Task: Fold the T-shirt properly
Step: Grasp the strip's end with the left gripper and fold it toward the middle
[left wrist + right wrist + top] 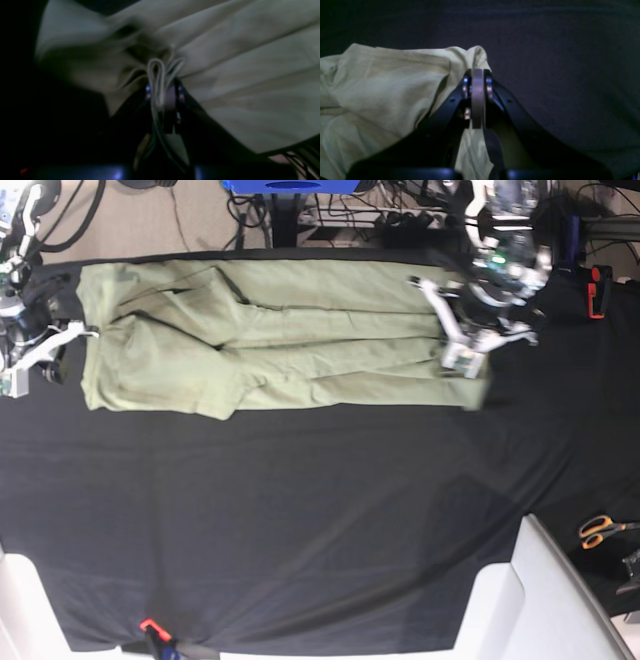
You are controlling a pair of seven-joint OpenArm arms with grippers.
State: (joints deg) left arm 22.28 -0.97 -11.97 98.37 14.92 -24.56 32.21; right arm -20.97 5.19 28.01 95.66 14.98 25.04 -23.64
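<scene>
The pale green T-shirt (300, 340) lies stretched in a long folded band across the far part of the black table cloth (300, 510). At its right end, my left gripper (462, 360) pinches it. The left wrist view shows this gripper (162, 92) shut on a bunched edge of the T-shirt (250, 75), with the cloth pulled into creases that fan away from the jaws. My right gripper (85, 332) is shut and empty beside the shirt's left end. Seen from the right wrist, the right gripper (477, 75) is shut near a corner of the T-shirt (382, 87).
Orange-handled scissors (603, 528) lie off the cloth at the right. White boards (520, 600) stand at the near corners. An orange clip (150, 625) sits at the near edge and a red object (598, 290) at the far right. Cables crowd the back.
</scene>
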